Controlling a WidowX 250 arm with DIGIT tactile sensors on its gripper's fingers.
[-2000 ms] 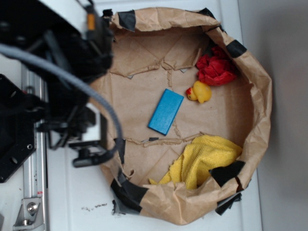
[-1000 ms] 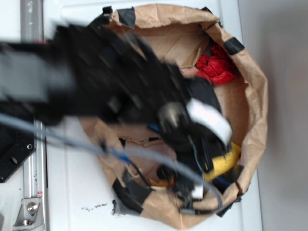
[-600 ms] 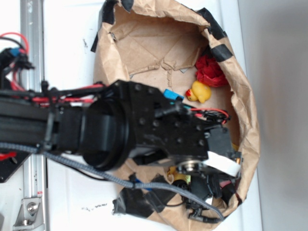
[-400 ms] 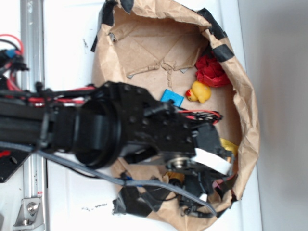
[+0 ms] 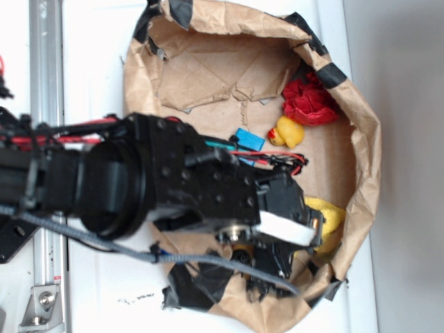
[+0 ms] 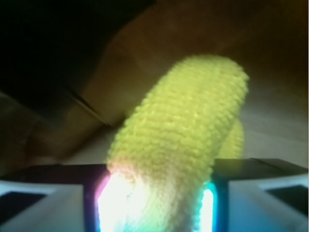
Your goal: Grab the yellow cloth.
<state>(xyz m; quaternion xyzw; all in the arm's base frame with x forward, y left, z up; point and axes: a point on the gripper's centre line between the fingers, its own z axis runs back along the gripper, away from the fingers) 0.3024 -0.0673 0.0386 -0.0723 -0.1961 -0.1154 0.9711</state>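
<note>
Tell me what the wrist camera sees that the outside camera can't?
Only the wrist view shows the yellow cloth bunched up between the end effector's two fingers, pinched tight. Only the exterior view shows the rubber duck, the red cloth, the blue block and the whole brown paper bowl. Both show the yellow cloth and brown paper.

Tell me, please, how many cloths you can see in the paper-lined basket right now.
2. The red cloth lies bunched at the far rim beside the rubber duck. The yellow cloth sits near the right wall, pinched between the gripper fingers. The arm covers some floor, so more could be hidden.
</note>
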